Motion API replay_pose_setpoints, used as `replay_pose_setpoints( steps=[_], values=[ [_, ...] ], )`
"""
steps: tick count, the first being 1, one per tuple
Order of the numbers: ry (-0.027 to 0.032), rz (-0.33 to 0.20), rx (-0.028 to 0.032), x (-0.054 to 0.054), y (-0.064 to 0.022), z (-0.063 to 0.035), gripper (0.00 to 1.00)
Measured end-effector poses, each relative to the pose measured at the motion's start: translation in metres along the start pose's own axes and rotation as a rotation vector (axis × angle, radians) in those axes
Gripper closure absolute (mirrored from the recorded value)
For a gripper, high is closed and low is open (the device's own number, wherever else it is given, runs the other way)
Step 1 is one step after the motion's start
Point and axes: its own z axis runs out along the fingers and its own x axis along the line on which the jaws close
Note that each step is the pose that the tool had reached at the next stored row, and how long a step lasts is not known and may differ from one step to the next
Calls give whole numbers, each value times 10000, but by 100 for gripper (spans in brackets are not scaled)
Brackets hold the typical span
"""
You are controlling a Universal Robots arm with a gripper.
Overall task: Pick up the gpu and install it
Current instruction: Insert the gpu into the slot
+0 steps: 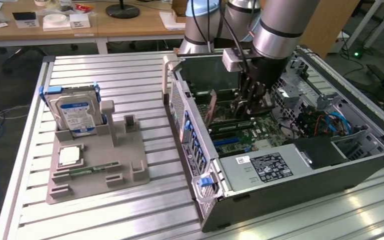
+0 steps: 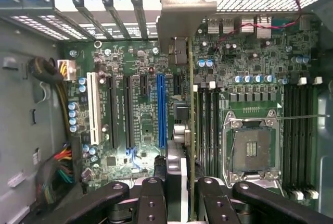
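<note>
The gpu [image 1: 212,107] stands on edge inside the open computer case [image 1: 199,165], its brownish face towards the exterior view's left. In the wrist view it shows edge-on as a thin line [image 2: 192,125] that runs from its silver end bracket [image 2: 180,10] at the case's rear slots down between my fingers [image 2: 151,199]. My gripper [image 1: 251,106] [image 2: 179,195] is shut on the card. The card hangs over the motherboard [image 2: 143,125], between the long blue slot [image 2: 160,110] and the black memory slots [image 2: 208,125]. I cannot tell whether its lower edge sits in a slot.
A grey fixture [image 1: 128,160] on the slatted metal table [image 1: 112,70] holds a silver hard drive with a blue label [image 1: 77,114], a square chip [image 1: 70,156] and a green memory stick [image 1: 88,170]. The CPU socket [image 2: 255,148] and coloured cables [image 2: 58,168] flank the card.
</note>
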Motion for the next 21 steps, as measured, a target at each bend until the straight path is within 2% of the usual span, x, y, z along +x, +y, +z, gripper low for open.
replay_pose_setpoints(
  steps=[6, 11, 16, 21],
  values=[
    [3, 28, 3, 30, 9, 65, 72],
    [2, 29, 3, 123, 10, 90, 72],
    [1, 29, 4, 133, 87, 135, 72],
    [1, 29, 4, 138, 109, 218, 72]
  ],
)
